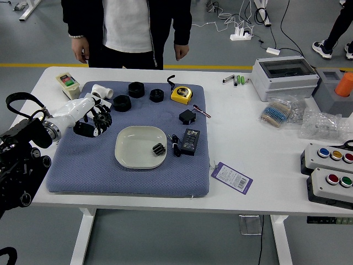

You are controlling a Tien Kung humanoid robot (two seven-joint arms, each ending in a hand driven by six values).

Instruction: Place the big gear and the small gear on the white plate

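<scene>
Fingers (pixel 84 130) of the left hand (pixel 67 113): closed on the big gear (pixel 102 118). Blue mat (pixel 127 185): near edge just inside the worktop's (pixel 265 182). White plate (pixel 130 155): right of the big gear, a gap between; small gear (pixel 159 149) on it, toward the right rim. Tape measure (pixel 181 95): near the mat's far edge. Person's hands (pixel 80 50): hanging, beyond.

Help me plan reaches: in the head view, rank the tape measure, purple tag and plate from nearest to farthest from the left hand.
From the left hand:
1. Plate: right, slightly nearer the front.
2. Tape measure: farther right, toward the back.
3. Purple tag: farthest right, toward the front.
</scene>
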